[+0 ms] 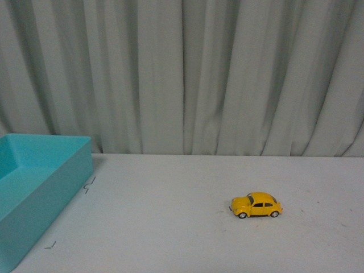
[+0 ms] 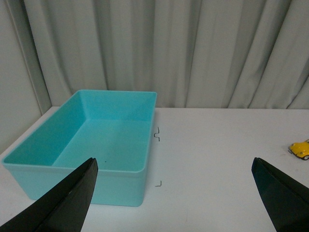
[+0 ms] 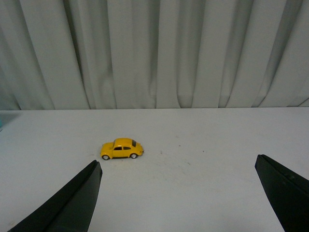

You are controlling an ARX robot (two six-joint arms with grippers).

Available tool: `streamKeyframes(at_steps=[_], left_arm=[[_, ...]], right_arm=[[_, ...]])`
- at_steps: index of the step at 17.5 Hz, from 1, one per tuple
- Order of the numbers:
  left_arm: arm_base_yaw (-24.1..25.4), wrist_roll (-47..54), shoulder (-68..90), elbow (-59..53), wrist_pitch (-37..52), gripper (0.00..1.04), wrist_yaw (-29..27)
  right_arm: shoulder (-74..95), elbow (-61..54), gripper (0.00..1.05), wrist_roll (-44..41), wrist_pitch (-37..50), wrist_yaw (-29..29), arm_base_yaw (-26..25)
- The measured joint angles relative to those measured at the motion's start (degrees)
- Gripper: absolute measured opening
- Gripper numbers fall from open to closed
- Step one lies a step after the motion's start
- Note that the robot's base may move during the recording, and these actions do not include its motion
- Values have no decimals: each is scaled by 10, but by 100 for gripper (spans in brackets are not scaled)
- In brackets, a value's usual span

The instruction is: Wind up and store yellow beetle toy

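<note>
Front view: yellow beetle toy sits on the white table, right of centre, on all four wheels. It is well apart from the teal bin at the table's left edge.

Left gripper: jaws spread wide, nothing between them, touching nothing. The bin lies ahead of it, partly behind one finger. The toy is just visible at the far side of that picture.

Right gripper: jaws equally wide apart, nothing held, no contact. The toy is on the table ahead of it, nearer to one finger than the other, but clear of both.

Toy orientation: side-on to the front camera. Long axis runs left-right across the table, roughly parallel to the curtain. Low hood and nose point left, toward the bin; sloped rear points right.

Writing: the toy is too small in all three views to read any badge or lettering. Small black corner marks on the table beside the bin are plain lines.
</note>
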Motion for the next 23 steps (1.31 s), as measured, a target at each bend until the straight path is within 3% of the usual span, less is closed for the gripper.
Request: streamKeyframes(at_steps=[23], left_arm=[[0, 0, 0, 0, -1, 98, 0]], right_arm=[[0, 0, 98, 0, -1, 0, 0]])
